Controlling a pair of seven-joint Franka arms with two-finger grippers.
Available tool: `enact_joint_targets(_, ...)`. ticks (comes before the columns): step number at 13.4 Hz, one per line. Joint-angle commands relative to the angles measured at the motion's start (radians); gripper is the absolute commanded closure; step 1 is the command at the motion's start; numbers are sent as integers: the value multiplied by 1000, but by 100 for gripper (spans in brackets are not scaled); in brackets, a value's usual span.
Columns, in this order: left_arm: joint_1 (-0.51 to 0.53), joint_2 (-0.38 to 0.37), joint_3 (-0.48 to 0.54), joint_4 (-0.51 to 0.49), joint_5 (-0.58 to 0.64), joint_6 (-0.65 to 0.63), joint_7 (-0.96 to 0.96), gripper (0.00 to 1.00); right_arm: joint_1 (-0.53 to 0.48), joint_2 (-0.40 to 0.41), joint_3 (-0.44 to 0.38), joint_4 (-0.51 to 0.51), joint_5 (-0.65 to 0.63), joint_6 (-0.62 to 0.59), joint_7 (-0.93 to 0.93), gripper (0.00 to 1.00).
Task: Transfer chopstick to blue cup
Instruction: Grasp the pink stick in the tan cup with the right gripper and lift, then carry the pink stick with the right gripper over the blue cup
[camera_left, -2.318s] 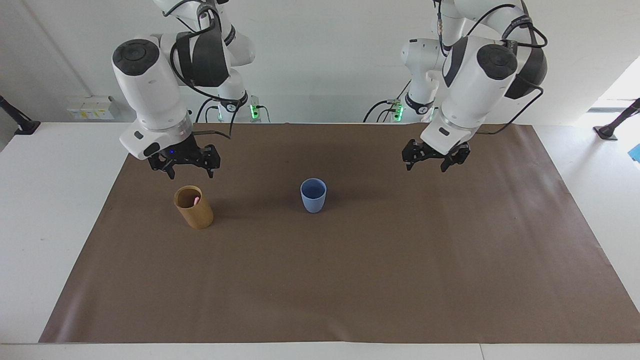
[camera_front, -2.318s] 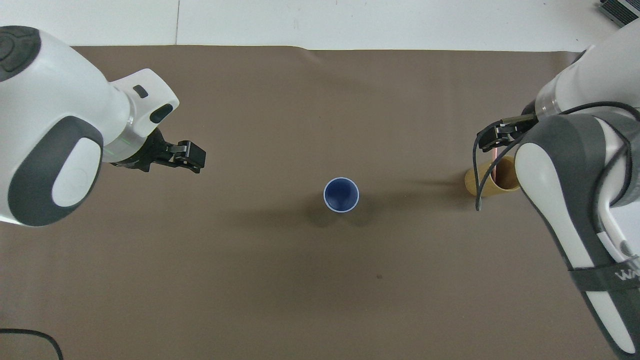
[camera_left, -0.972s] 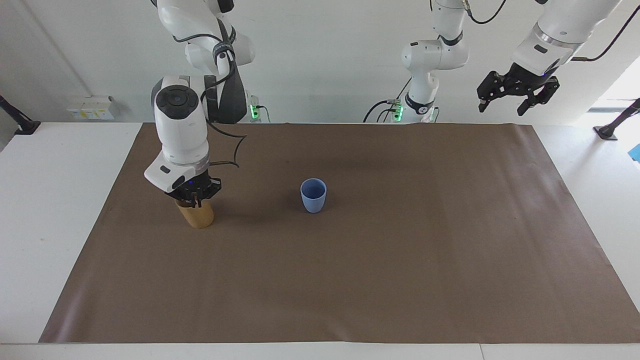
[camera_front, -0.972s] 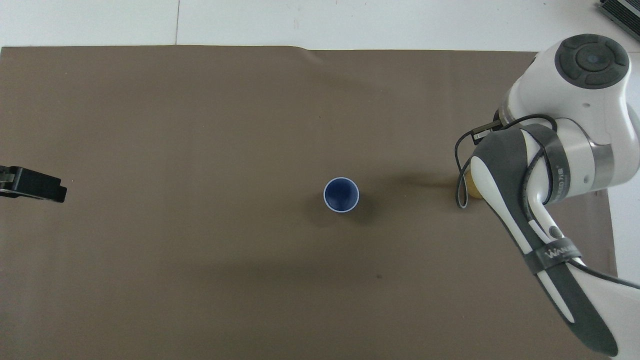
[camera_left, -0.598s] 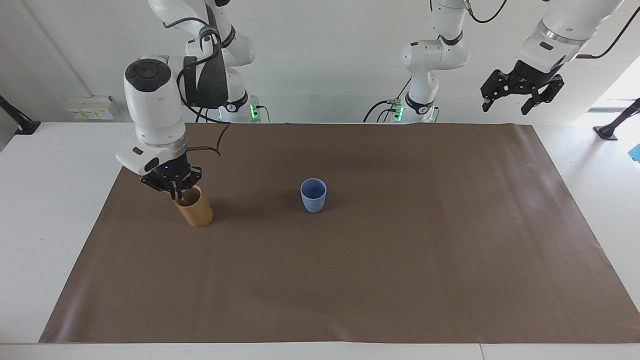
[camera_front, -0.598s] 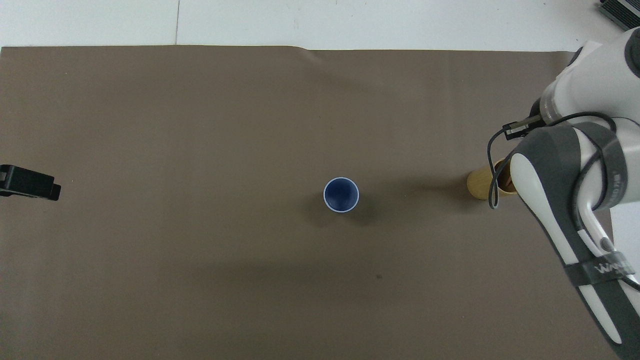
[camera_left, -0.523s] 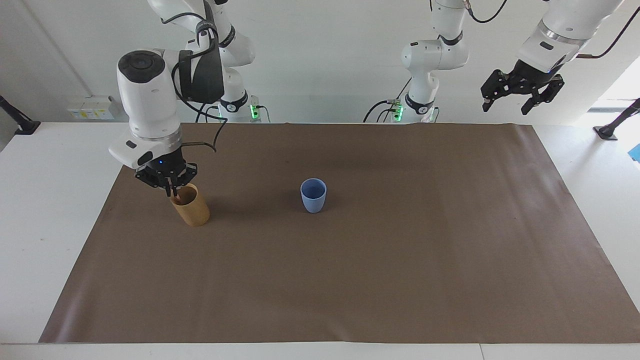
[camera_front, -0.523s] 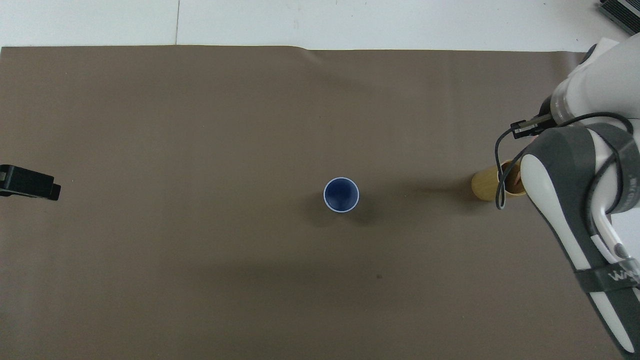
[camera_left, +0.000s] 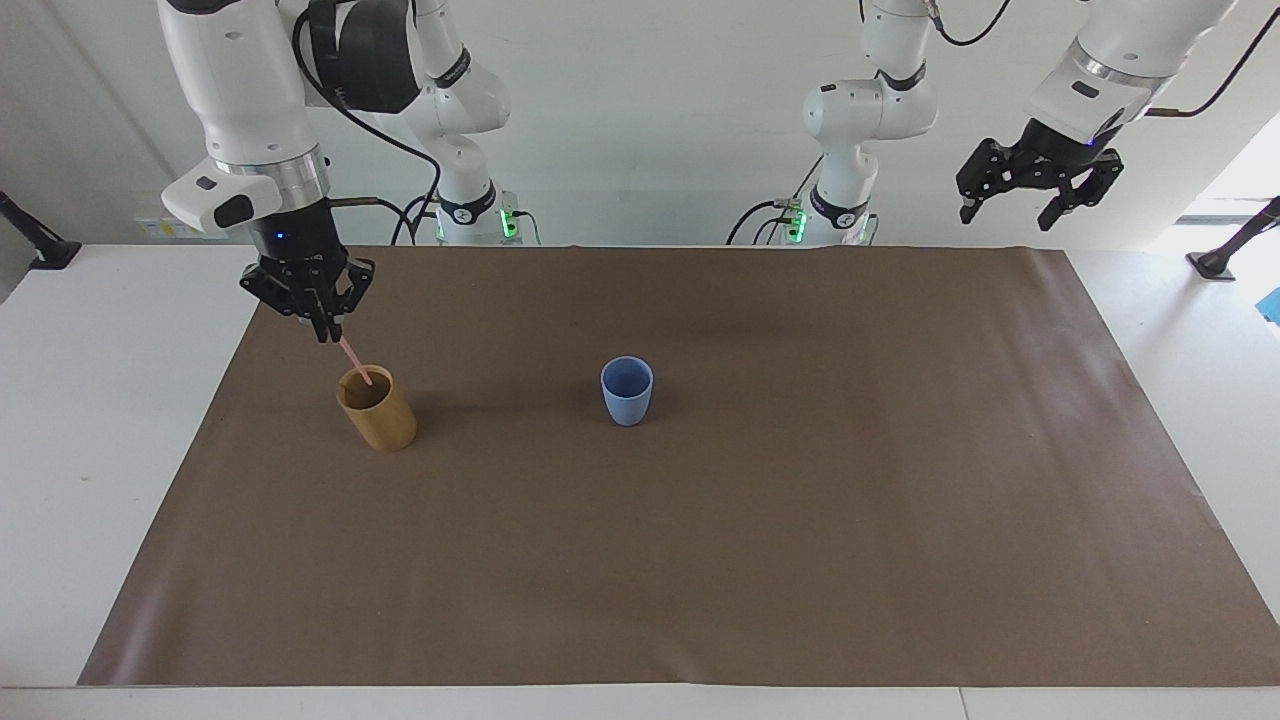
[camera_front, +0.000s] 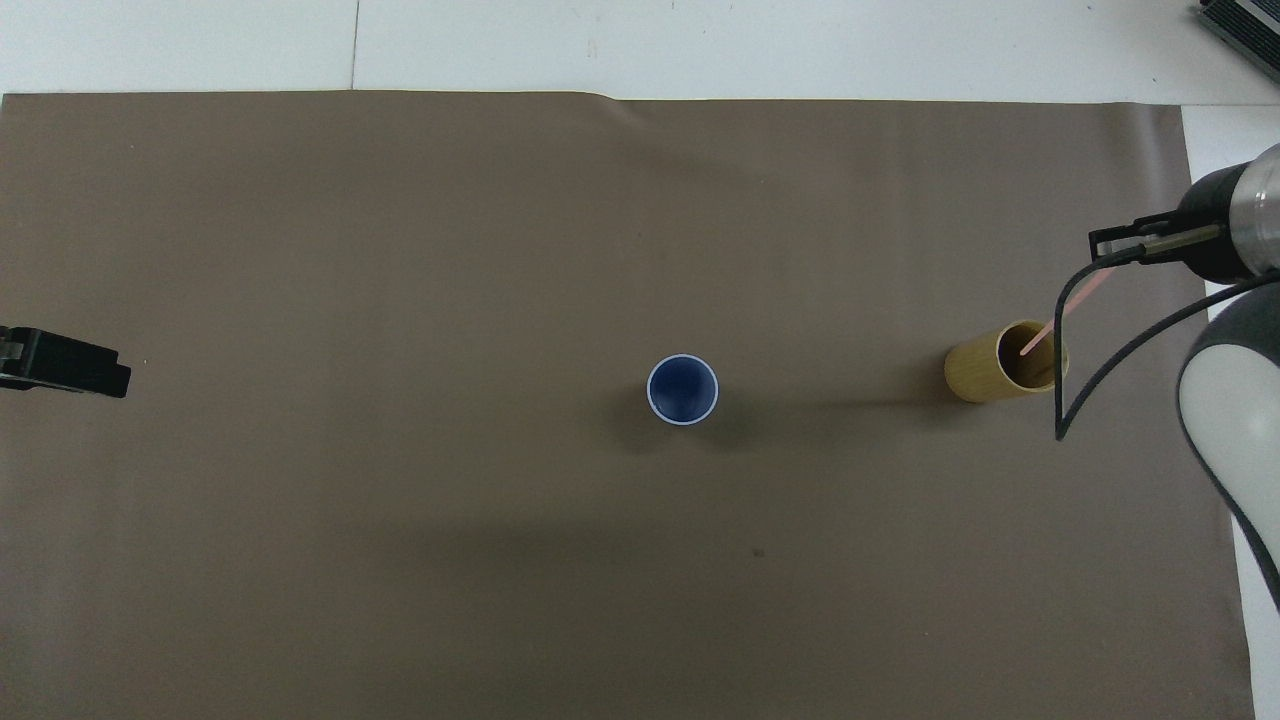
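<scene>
While the right tool (camera_left: 325, 322) hangs over the tan wooden holder (camera_left: 378, 410), it's pinched shut on the top of a pale pink chopstick (camera_left: 354, 361), and the stick's lower tip is at the holder's mouth, about level with the rim. I can only make out one stick. That holder sits on the brown mat (camera_left: 700, 540) toward the right arm's end of the bench (camera_left: 90, 420), fairly close to the mat's edge there. The blue cup (camera_left: 627, 391) stands upright near the middle of the mat, well apart from the holder, with open mat between them and all around it. The left tool (camera_left: 1037, 178) waits high up over the middle of the mat's edge at the left arm's end, fingers spread wide, holding nothing.
</scene>
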Motion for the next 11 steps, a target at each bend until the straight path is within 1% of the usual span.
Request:
enact_joint_targets(1,22,-15,3,-6,-1,2,4,0,12,-19,12,-21,93,37,1,100)
enact_joint_targets(3,26,-15,3,-6,-1,2,4,0,71,-21,14,-24,111,51,33,100)
enact_joint_targets(4,26,-15,3,-6,-1,2,4,0,107,-34,14,-41,114,71,50,100)
enact_joint_targets(7,26,-15,3,-6,-1,2,4,0,209,-96,20,-141,201,169,108,100)
enact_joint_targets(9,26,-15,3,-6,-1,2,4,0,275,-126,22,-187,206,181,161,100)
enact_joint_targets(11,26,-15,3,-6,-1,2,4,0,347,-143,22,-254,208,258,182,100)
